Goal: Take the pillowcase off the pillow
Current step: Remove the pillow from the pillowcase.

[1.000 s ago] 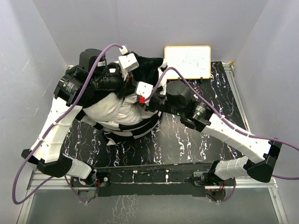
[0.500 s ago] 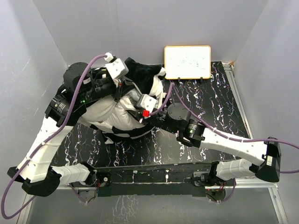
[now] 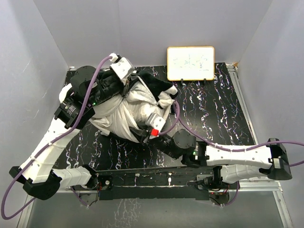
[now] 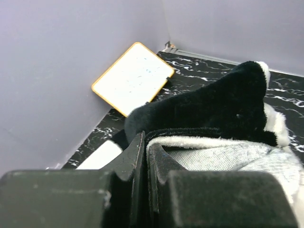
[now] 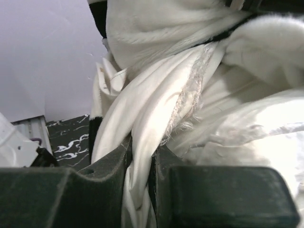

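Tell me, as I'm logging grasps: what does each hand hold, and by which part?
The left hand pinches the pillowcase at its hem edge. The right hand pinches a fold of white fabric at the near end of the pillow.

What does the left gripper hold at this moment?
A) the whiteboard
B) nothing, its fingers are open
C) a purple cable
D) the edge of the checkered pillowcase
D: in the left wrist view, the left gripper is closed on the plush edge of the pillowcase.
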Controlling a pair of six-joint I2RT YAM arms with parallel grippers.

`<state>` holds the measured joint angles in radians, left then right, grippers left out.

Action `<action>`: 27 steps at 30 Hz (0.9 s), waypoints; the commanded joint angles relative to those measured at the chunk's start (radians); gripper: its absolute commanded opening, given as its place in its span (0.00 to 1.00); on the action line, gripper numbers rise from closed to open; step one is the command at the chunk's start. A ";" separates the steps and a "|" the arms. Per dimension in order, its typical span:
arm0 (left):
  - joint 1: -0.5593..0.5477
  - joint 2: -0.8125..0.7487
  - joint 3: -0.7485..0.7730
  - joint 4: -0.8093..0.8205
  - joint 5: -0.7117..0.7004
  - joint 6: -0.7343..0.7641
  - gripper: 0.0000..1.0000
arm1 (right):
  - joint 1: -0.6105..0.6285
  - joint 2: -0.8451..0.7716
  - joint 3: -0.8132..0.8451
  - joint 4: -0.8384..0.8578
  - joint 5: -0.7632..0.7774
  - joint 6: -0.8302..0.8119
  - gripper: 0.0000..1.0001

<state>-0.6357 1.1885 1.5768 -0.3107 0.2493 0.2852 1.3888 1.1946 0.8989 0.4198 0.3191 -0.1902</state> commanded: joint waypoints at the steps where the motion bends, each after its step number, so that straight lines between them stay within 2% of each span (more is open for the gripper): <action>1: 0.051 0.050 -0.007 0.533 -0.445 0.168 0.00 | 0.245 0.052 -0.180 -0.439 -0.250 0.275 0.08; 5: 0.051 0.053 -0.044 0.519 -0.510 0.220 0.00 | 0.330 0.006 -0.203 -0.439 -0.132 0.313 0.08; 10: 0.057 0.066 -0.059 0.417 -0.558 0.244 0.00 | 0.423 -0.026 -0.219 -0.451 -0.012 0.371 0.08; 14: 0.077 0.111 -0.001 0.147 -0.480 0.186 0.00 | 0.458 -0.073 -0.231 -0.464 0.062 0.412 0.08; 17: 0.080 0.167 0.049 -0.059 -0.418 0.146 0.00 | 0.458 -0.172 -0.246 -0.439 0.112 0.413 0.08; 20: 0.082 0.211 0.048 -0.116 -0.458 0.134 0.00 | 0.458 -0.288 -0.247 -0.438 0.164 0.388 0.08; 24: 0.088 0.223 0.012 -0.129 -0.445 0.160 0.00 | 0.458 -0.398 -0.215 -0.449 0.200 0.312 0.08; 26: 0.087 0.232 -0.002 -0.132 -0.454 0.186 0.00 | 0.458 -0.422 -0.164 -0.470 0.204 0.268 0.14; 27: 0.090 0.232 -0.011 -0.124 -0.461 0.197 0.00 | 0.458 -0.433 -0.135 -0.474 0.205 0.240 0.23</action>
<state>-0.6662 1.3266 1.6226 -0.4782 0.1604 0.3168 1.7027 0.7914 0.7238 0.1997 0.7227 0.0738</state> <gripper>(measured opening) 0.023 0.157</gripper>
